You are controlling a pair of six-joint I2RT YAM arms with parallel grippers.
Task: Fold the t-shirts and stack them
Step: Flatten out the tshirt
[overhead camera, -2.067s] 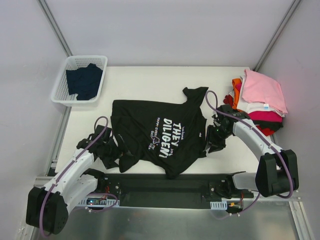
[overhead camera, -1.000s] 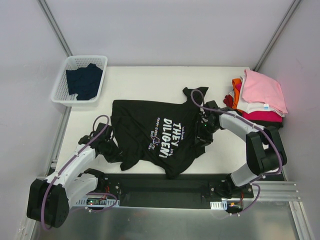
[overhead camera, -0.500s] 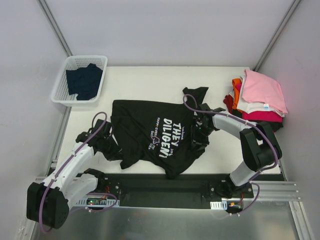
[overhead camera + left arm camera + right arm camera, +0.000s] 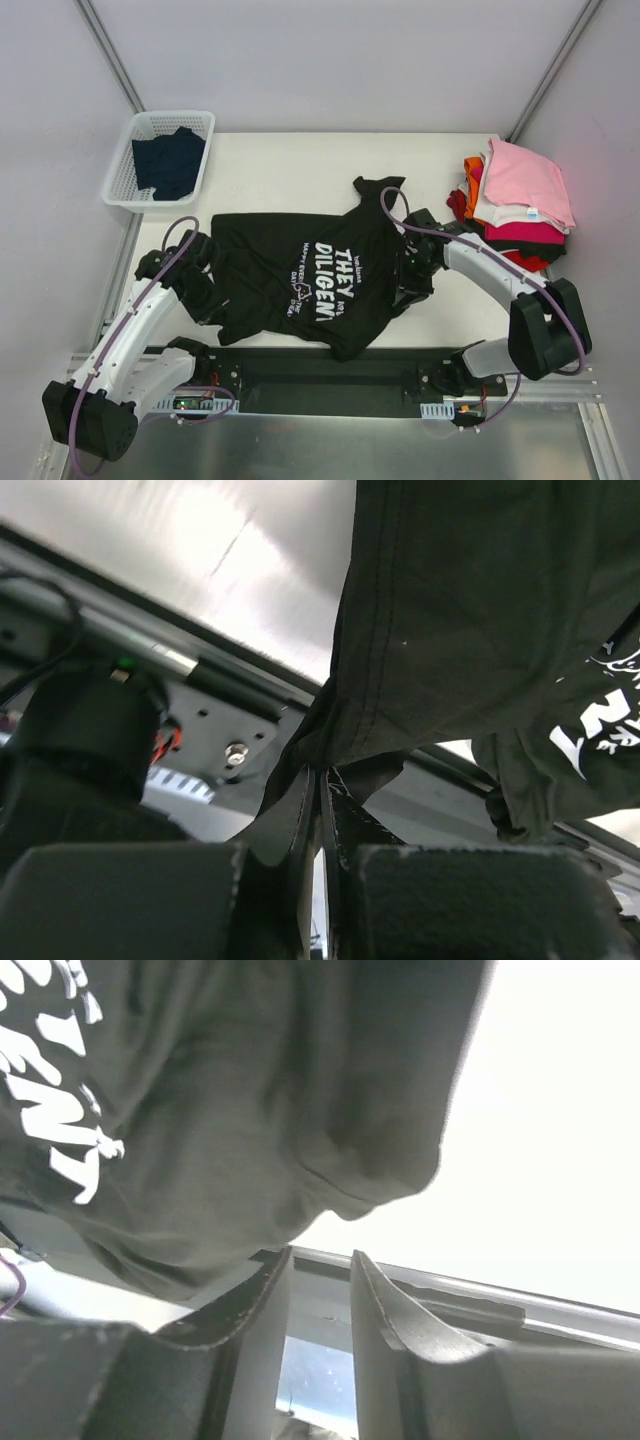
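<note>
Right of the basket (image 4: 118,176), the rumpled black t-shirt (image 4: 290,255) shows white lettering; left gripper (image 4: 322,780) clamps its edge, right gripper (image 4: 320,1253) gapes, apparently empty.

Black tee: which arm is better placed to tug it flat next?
Probably left: the left hand is shut on the black tee at its edge and can pull at once. The right hand stands open at the other side, gripping nothing.
</note>
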